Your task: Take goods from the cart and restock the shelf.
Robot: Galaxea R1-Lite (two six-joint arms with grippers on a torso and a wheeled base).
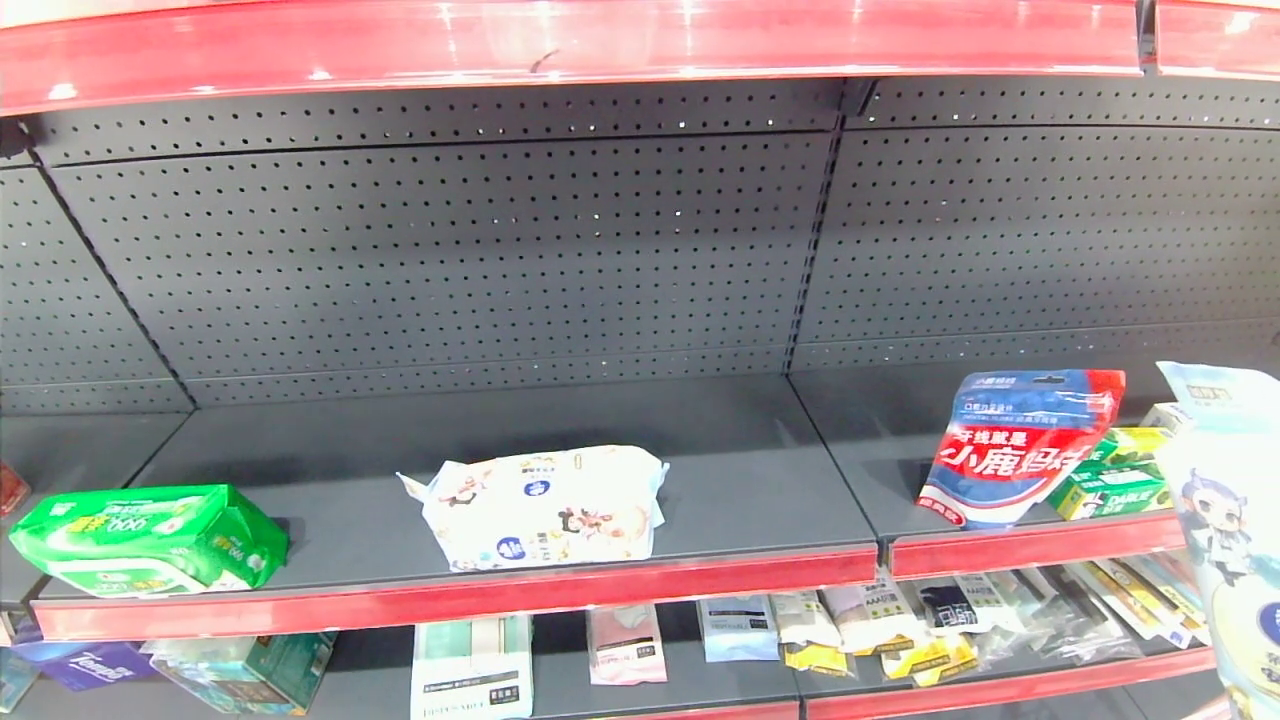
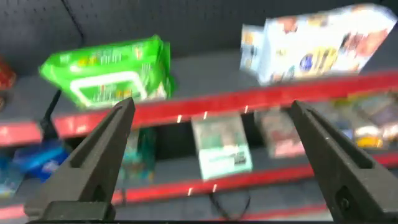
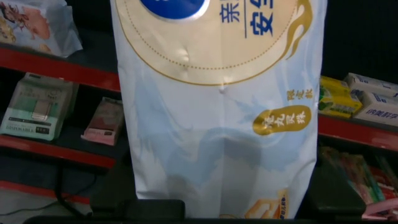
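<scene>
Pack point(image 3: 217, 124) stands upright in right hand point(image 3: 239, 208) — before shelf point(image 1: 450, 597).

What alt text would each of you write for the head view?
A dark grey metal shelf with a red front edge holds a green plastic pack at left, a white cartoon-printed soft pack mid-shelf, and a red-and-blue standing pouch beside green cardboard boxes at right. A tall pale blue-and-white printed bag rises at the right edge.
</scene>
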